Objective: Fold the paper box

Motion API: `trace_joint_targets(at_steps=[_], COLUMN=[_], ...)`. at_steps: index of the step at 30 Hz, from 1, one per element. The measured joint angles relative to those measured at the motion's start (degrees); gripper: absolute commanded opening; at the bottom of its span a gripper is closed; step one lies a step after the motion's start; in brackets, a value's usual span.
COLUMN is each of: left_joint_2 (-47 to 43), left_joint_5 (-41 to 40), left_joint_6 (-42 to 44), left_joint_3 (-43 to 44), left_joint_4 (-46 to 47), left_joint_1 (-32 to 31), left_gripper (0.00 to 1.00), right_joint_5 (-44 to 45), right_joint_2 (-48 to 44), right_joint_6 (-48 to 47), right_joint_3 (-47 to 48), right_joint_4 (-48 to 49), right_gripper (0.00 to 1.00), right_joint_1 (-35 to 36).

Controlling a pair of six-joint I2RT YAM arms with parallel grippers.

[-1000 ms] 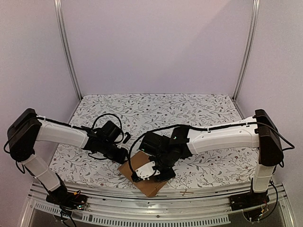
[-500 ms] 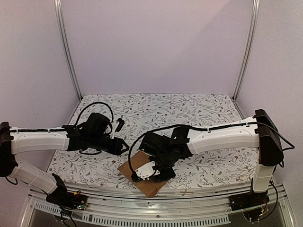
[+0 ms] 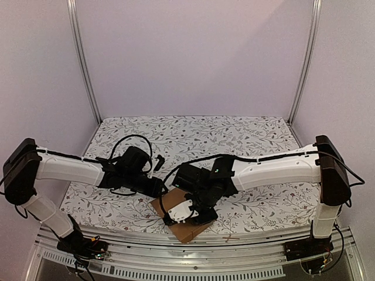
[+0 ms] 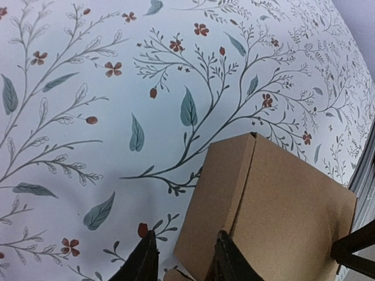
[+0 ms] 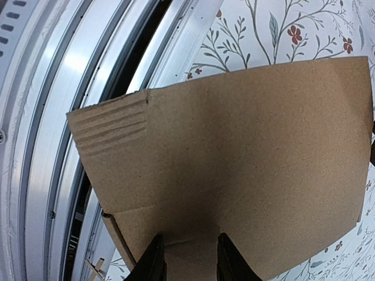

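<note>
Your left arm [image 3: 67,168] reaches in low and nearly level from its side. The left gripper [image 4: 181,260] at its tip is angled down toward the middle, its two fingers [image 4: 143,260] standing slightly apart. Your right arm [image 3: 275,167] stretches across from the other side with the wrist bent down toward the near edge, and the right gripper [image 5: 187,257] is over the paper box [image 5: 234,146], its fingers apart.
</note>
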Motion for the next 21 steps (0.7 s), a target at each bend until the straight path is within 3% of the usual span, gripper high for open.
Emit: trace_joint_targets(at_steps=[6, 15, 21], left_joint_2=[0.5, -16.3, -12.3], left_joint_5=[-1.3, -1.4, 1.1], left_joint_6=[0.2, 0.6, 0.5], left_joint_3=[0.9, -3.7, -3.7], left_joint_4=[0.7, -0.1, 0.5], left_joint_1=[-0.5, -0.6, -0.6], left_gripper=[0.38, 0.41, 0.40], right_joint_5=[0.3, 0.5, 0.6], right_joint_2=[0.0, 0.0, 0.0], right_joint_6=[0.0, 0.0, 0.0], right_joint_3=[0.0, 0.0, 0.1], right_joint_4=[0.0, 0.2, 0.1], right_gripper=[0.28, 0.28, 0.28], right_joint_1=[0.0, 0.0, 0.0])
